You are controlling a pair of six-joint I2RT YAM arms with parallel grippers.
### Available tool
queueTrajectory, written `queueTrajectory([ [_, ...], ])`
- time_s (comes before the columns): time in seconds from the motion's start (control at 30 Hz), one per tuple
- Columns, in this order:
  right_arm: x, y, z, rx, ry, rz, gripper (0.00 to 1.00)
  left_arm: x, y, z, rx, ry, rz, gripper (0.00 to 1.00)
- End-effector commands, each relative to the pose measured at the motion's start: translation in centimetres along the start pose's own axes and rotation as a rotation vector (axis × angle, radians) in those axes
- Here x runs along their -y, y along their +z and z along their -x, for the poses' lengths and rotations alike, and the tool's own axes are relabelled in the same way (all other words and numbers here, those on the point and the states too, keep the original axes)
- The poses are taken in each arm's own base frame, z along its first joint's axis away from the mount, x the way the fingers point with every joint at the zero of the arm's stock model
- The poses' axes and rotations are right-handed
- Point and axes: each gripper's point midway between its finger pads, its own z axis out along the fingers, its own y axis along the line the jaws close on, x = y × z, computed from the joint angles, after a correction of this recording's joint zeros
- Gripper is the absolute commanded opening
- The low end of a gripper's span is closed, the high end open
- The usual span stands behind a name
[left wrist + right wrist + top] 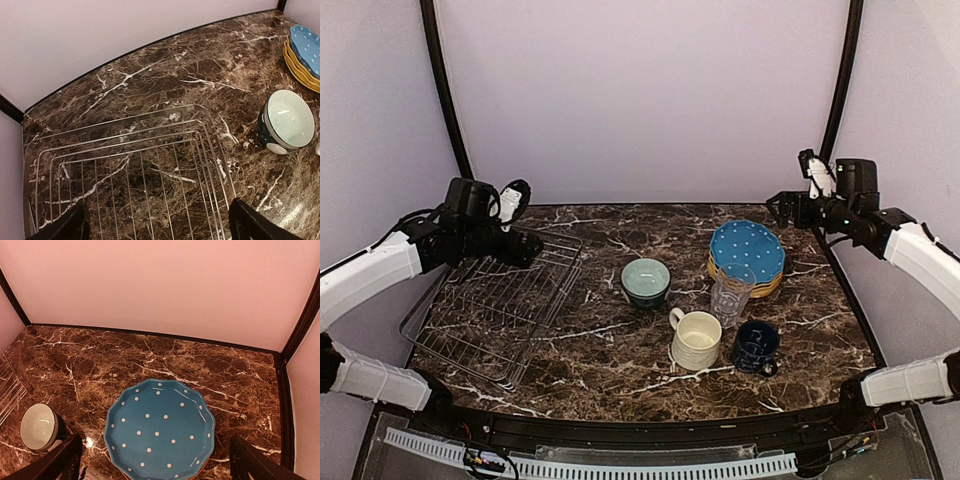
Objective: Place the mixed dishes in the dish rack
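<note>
- Right pincer (780,208) of mine hangs wide open and empty at the far right, above the blue dotted plate (747,248).
- My left pincer (523,246), equally spread and empty, hovers over the far end of the dish rack (490,318) at left.
- No dish is racked yet, so I judge the first pick-up is still to come.
- Next I should lower the left pincer, pinch the dish rack and shift it back and to the right.

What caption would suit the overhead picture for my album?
Ready: left gripper open over the rack, right gripper open over the stacked plates.
</note>
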Motion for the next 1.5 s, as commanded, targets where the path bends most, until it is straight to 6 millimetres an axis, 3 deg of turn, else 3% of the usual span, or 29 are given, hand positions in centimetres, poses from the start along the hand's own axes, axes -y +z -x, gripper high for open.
queueTrajectory([
  [0.0, -0.2, 0.7, -0.2, -0.024, 0.034, 0.019, 0.99, 3.0, 1.6, -1.0, -0.13, 0.061, -0.094, 0.92],
  [0.17, -0.2, 1.2, -0.7, -0.046, 0.046, 0.021, 0.99, 5.6, 3.7, -1.5, -0.26, 0.037, -0.174, 0.77],
  [0.37, -0.2, 1.3, -1.2, -0.047, 0.053, 0.025, 0.99, 9.0, 6.6, -3.5, -0.391, -0.036, -0.248, 0.61],
  [0.67, -0.3, 1.7, -2.4, -0.068, 0.073, 0.037, 0.99, 9.3, 10.0, -4.4, -0.487, -0.133, -0.179, 0.4],
  [0.77, -0.4, 1.8, -2.8, -0.072, 0.077, 0.04, 0.99, 9.1, 11.2, -4.5, -0.503, -0.135, -0.149, 0.29],
  [0.93, -0.5, 2.0, -3.4, -0.083, 0.09, 0.051, 0.99, 9.9, 13.0, -2.5, -0.488, -0.125, -0.16, 0.1],
  [1.07, -0.7, 2.3, -3.8, -0.093, 0.103, 0.062, 0.99, 9.9, 14.8, -0.1, -0.466, -0.083, -0.136, 0.02],
  [1.1, -0.7, 2.3, -3.8, -0.095, 0.104, 0.064, 0.99, 9.8, 15.1, 0.2, -0.467, -0.068, -0.129, 0.01],
  [1.17, -0.7, 2.4, -4.0, -0.104, 0.105, 0.063, 0.99, 10.0, 16.0, 2.7, -0.42, -0.059, -0.133, 0.01],
  [1.27, -0.8, 2.3, -4.1, -0.111, 0.106, 0.066, 0.99, 10.3, 18.0, 3.7, -0.4, -0.046, -0.128, 0.01],
  [1.3, -0.9, 2.2, -4.2, -0.116, 0.106, 0.07, 0.99, 10.3, 18.2, 5.1, -0.366, -0.046, -0.128, 0.01],
  [1.33, -1.0, 2.2, -4.3, -0.122, 0.109, 0.074, 0.99, 10.5, 19.1, 4.8, -0.373, -0.041, -0.126, 0.01],
  [1.43, -0.9, 2.5, -5.2, -0.162, 0.121, 0.067, 0.99, 10.7, 20.2, 6.5, -0.335, -0.062, -0.125, 0.01],
  [1.47, -0.8, 2.7, -5.5, -0.179, 0.124, 0.063, 0.99, 11.0, 20.9, 6.0, -0.347, -0.067, -0.127, 0.01],
])
